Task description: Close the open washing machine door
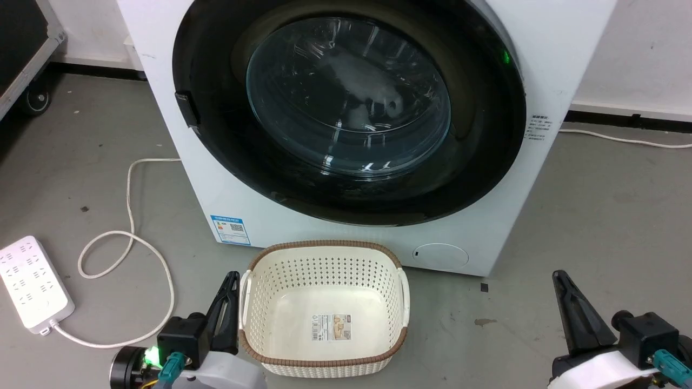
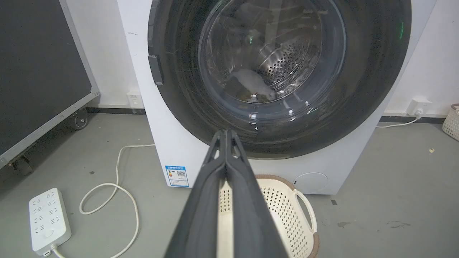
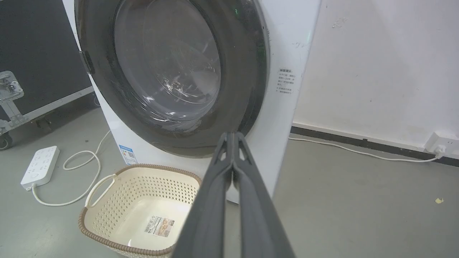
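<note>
The white washing machine (image 1: 270, 210) stands straight ahead. Its round black door (image 1: 348, 97) with the bulging glass window lies flush against the machine's front, its latch tab (image 1: 186, 108) at the left edge. Through the glass in the left wrist view I see the door (image 2: 272, 64), the perforated steel drum and a grey item inside. My left gripper (image 1: 231, 278) is low at the left, shut with nothing in it, fingers (image 2: 226, 133) pressed together and well short of the door. My right gripper (image 1: 559, 276) is low at the right, also shut and holding nothing, tips (image 3: 233, 134) pointing toward the door (image 3: 168, 64).
A cream perforated basket (image 1: 324, 259) with a brown rim sits on the floor right in front of the machine, between my grippers. A white power strip (image 1: 32, 283) and its looped cable (image 1: 130, 232) lie at the left. A black wheeled case (image 1: 21, 48) stands far left.
</note>
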Controlling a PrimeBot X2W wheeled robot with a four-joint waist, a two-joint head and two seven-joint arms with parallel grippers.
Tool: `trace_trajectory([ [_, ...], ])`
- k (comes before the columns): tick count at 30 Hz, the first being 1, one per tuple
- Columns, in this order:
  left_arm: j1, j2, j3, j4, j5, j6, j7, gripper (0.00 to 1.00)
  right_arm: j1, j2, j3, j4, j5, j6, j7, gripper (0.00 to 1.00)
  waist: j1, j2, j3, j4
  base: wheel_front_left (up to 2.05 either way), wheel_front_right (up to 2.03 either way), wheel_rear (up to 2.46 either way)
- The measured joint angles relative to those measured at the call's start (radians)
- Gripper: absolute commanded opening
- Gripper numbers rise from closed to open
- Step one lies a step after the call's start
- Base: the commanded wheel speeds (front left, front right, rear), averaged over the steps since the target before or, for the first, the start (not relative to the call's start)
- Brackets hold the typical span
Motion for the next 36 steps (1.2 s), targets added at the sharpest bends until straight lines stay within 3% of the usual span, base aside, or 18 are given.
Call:
trace_trajectory([
  [36,0.000,-0.001,0.034,-0.034,0.022,0.008,0.071,0.00,-0.005,0.005,0.029,-0.017,-0.016,0.000,0.071,0.00,0.0000,0.0000,-0.008,0.003,0.00,0.00,0.00],
])
